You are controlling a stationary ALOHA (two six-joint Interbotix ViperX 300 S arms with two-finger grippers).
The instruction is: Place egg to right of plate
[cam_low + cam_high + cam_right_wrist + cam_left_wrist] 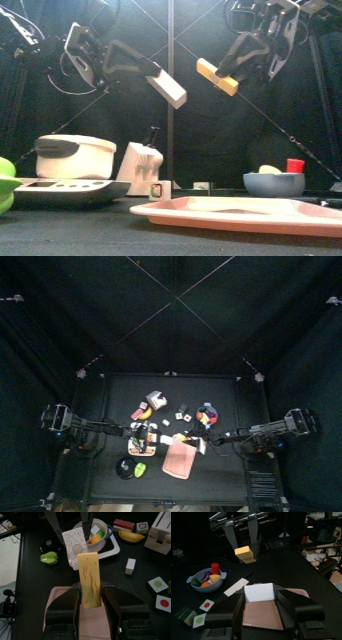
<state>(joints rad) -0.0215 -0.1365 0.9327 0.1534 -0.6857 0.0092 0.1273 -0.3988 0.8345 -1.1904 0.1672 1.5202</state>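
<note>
My left gripper [260, 598] is shut on a flat white piece [259, 592]. In the right wrist view that piece [76, 542] shows a pale oval on a speckled face; I cannot tell whether it is the egg. My right gripper [90, 598] is shut on a tan-yellow block [89, 579]. Both grippers hang close together in the air above the pink tray-like plate [241, 212], the left gripper [163, 82] beside the right gripper [225, 72]. The plate lies at the table's front middle [179, 462].
A blue bowl [271, 183] of toy food stands to the right behind the plate. A white pot on a toy stove [74, 157] and a white knife block stand at the left. A green fruit [48, 558], a banana [133, 535] and picture cards [157, 584] lie around.
</note>
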